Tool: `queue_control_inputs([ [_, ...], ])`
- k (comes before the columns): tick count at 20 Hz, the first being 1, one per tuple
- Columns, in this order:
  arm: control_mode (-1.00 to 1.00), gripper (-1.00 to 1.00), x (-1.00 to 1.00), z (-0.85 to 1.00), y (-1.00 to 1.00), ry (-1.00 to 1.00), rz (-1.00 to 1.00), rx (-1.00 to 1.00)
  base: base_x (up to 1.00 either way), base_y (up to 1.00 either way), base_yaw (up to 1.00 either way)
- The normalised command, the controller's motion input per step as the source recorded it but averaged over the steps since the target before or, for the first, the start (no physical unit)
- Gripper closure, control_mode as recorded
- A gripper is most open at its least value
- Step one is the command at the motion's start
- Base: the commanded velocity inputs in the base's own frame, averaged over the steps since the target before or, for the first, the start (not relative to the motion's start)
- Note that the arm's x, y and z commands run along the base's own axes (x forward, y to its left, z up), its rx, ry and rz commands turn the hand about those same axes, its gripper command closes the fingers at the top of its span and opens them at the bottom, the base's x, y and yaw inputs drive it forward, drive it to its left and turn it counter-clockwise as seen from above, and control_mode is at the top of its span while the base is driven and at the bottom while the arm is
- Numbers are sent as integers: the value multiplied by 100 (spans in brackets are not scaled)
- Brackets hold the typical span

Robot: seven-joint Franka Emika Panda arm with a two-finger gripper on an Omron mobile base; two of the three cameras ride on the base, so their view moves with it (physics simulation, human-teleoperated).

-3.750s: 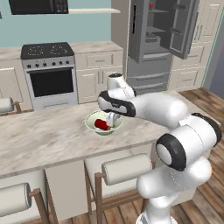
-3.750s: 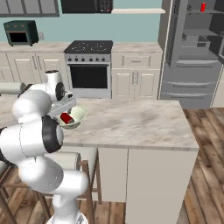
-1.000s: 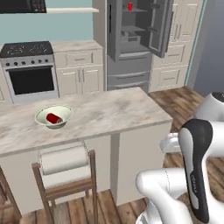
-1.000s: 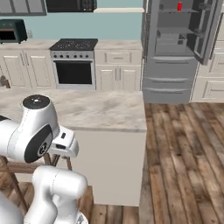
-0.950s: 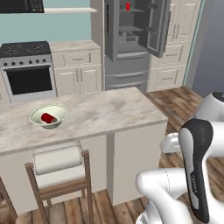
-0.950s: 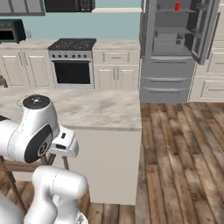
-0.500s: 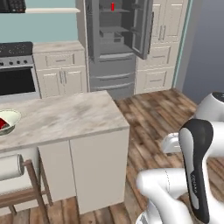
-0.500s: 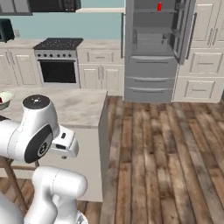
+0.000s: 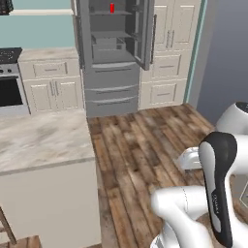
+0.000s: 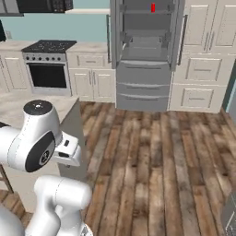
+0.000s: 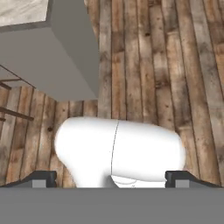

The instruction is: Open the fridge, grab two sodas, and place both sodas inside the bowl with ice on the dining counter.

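Note:
The grey fridge stands ahead with its upper doors swung open. One small red soda sits on its top shelf. The beige dining counter ends at my left. The bowl is out of view. My gripper is open and holds nothing. It points down at the wooden floor beside the counter's corner, its dark fingertips far apart, with the arm folded close to the base.
A stove and cream cabinets line the back wall left of the fridge; more cream cabinets stand to its right. Wooden floor stretches from me to the fridge. A stool pokes in by the counter.
The whole picture has shifted: the base has driven along the counter toward the fridge. The bowl with a red can in it slid out at the left. The gripper stayed open.

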Motion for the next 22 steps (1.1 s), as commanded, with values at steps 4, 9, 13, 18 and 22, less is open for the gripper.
queue_control_inputs([
  [4,100,-100,0,0,0,0,0,0,100,-78,22],
  [9,100,-100,0,0,0,0,0,0,100,-72,21],
  [13,100,-100,0,0,0,0,0,0,100,-65,17],
  [18,100,-100,0,0,0,0,0,0,100,-38,6],
  [22,100,-100,0,0,0,0,0,0,100,-6,0],
])
